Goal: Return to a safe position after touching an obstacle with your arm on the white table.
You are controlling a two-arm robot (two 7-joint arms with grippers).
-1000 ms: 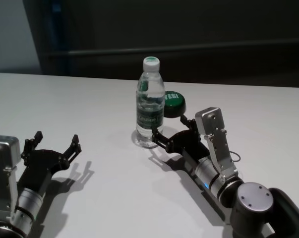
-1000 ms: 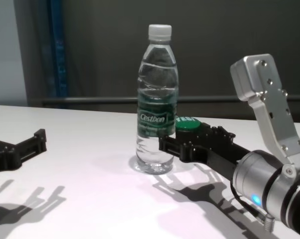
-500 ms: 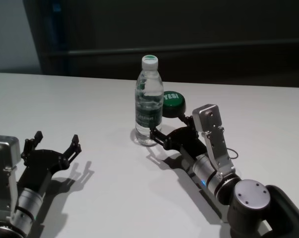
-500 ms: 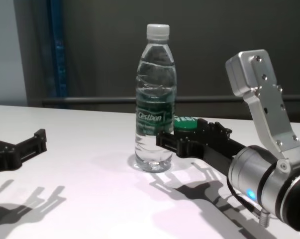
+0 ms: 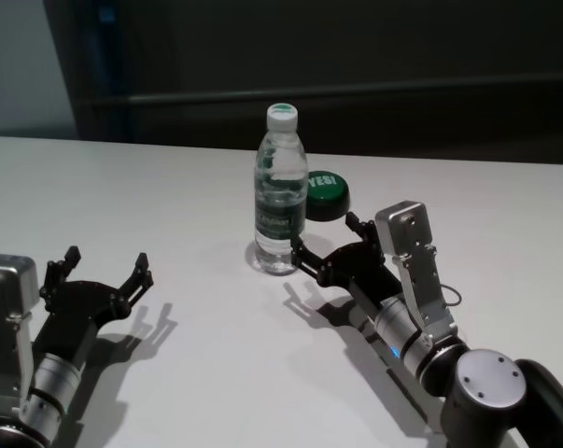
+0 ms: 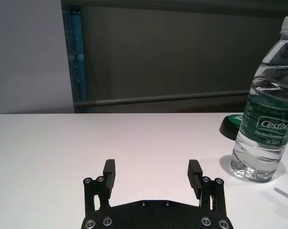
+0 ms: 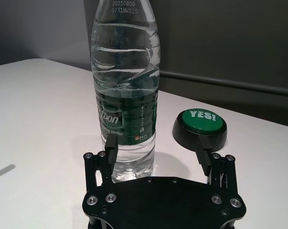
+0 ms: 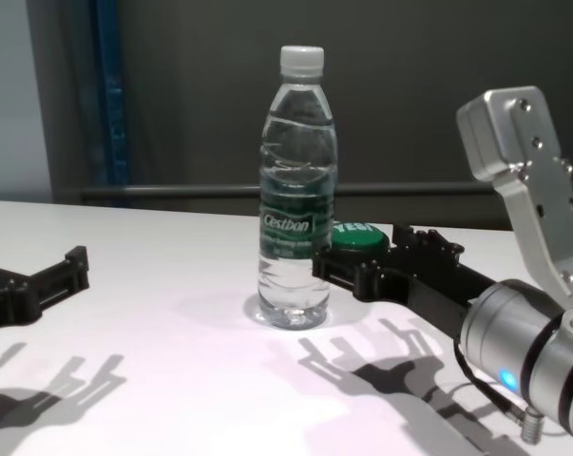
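The right claw [image 5: 330, 245], open and empty, had drawn back from the bottle [image 5: 280, 196], starting its retreat.

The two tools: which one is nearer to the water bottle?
The right tool, open just beside the water bottle. The left tool, also open, rests far off.

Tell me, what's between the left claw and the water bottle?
Nothing: only bare white table between the open left gripper and the bottle, seen in the head view.
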